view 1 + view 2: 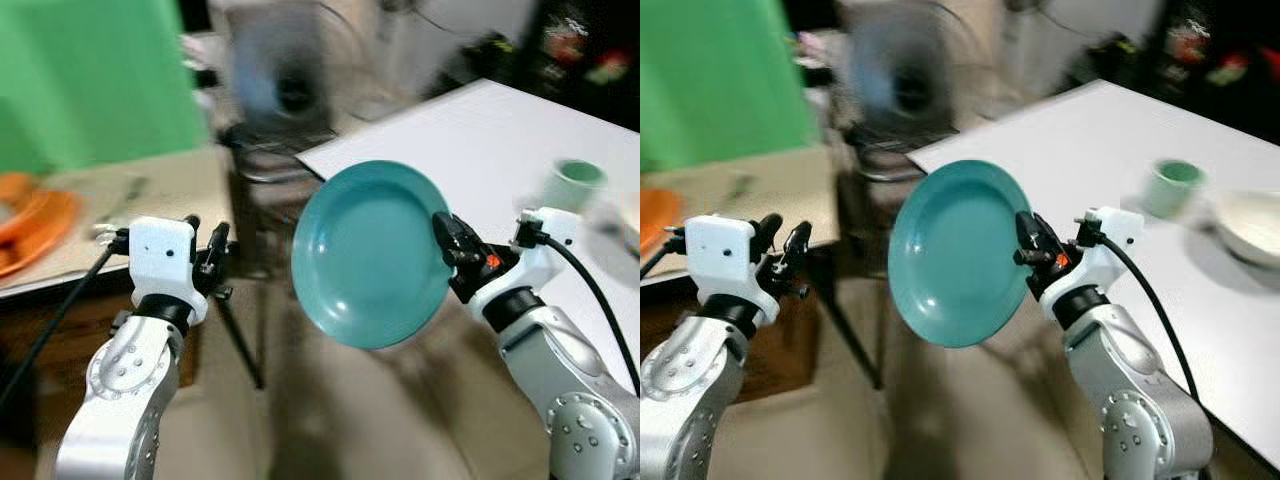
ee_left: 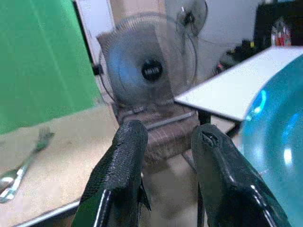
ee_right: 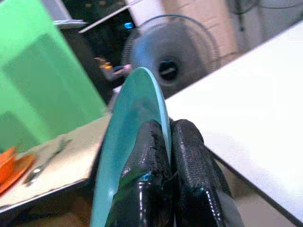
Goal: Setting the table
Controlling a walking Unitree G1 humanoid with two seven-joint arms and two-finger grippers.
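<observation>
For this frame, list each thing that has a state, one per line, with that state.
Teal plate: held on edge in the air, clamped at its rim.
Right gripper: shut on the teal plate.
Left gripper: open, holding nothing.
Green cup: upright on the white table.
White bowl: upright on the white table.
Fork: lying flat on the beige counter.

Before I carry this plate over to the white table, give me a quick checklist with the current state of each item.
1. Right gripper clamped on the teal plate rim: ok, fingers pinch its edge.
2. Plate level: not ok, it is held nearly upright, face toward the camera.
3. Left gripper free to assist: ok, open and holding nothing.
4. Landing spot on the white table: ok, the near part is bare; green cup and white bowl sit further right.
5. Floor path past the fan: cannot tell, picture blurred.
</observation>
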